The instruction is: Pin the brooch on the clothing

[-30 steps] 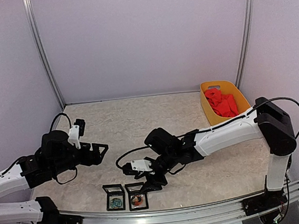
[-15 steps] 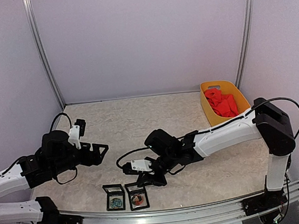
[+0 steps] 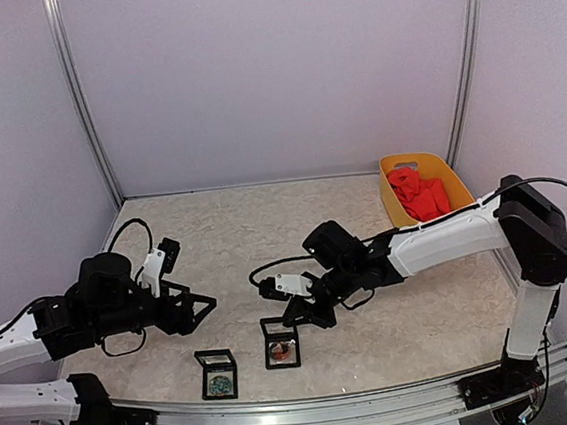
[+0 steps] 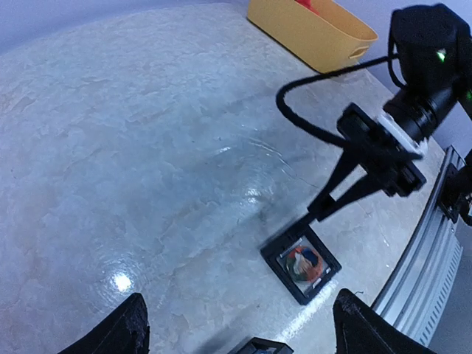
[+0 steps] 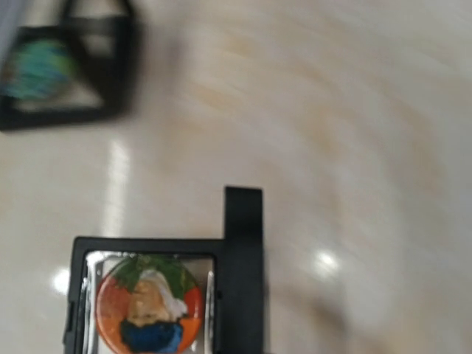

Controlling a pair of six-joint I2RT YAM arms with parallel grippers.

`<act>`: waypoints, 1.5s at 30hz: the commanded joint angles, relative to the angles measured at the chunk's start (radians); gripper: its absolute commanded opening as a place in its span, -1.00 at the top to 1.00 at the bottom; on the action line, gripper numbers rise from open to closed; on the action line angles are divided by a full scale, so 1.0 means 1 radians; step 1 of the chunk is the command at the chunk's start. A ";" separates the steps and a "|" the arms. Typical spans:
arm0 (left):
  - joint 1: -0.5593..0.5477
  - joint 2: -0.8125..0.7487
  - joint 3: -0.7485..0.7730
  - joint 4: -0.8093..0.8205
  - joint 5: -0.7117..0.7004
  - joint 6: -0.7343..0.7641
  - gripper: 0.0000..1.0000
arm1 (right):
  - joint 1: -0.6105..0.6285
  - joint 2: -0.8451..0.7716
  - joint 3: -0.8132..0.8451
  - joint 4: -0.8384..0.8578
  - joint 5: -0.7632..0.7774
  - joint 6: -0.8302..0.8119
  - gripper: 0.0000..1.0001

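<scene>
The brooch [image 3: 282, 350] is a round orange, green and blue badge lying inside a small black frame case [image 3: 279, 331] near the table's front. My right gripper [image 3: 297, 320] is shut on that case's far right edge. In the right wrist view the case's raised lid shows edge-on as one black bar over the frame's side, beside the brooch [image 5: 146, 310]. My left gripper [image 3: 206, 305] hovers open to the left, above the table. In its wrist view the case [image 4: 301, 262] lies between its fingertips [image 4: 127, 330]. The red clothing [image 3: 419, 195] sits crumpled in the yellow bin [image 3: 395, 209].
A second black frame case [image 3: 217, 373] holding a green-blue brooch lies left of the first, near the front rail [image 3: 312, 403]. It also shows blurred in the right wrist view as a case [image 5: 63, 74]. The yellow bin stands at the far right by the wall.
My right gripper shut on the brooch case and moved it up and to the right, away from the second case. My left gripper shifted slightly right and toward the front.
</scene>
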 commanded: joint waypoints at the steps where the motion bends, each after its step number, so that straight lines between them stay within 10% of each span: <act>1: -0.076 0.025 0.037 -0.018 0.115 0.056 -0.63 | -0.101 -0.075 -0.044 -0.041 0.006 -0.042 1.00; 13: -0.399 0.417 0.453 -0.520 -0.052 0.650 -0.79 | -0.279 -0.143 -0.086 -0.044 -0.019 -0.097 0.98; 31: -0.405 0.418 0.414 -0.593 -0.056 0.632 -0.78 | -0.628 0.332 0.573 -0.201 0.205 0.062 0.99; 45: -0.390 0.423 0.397 -0.643 -0.076 0.656 -0.81 | -0.675 0.593 0.985 -0.261 0.415 0.257 0.97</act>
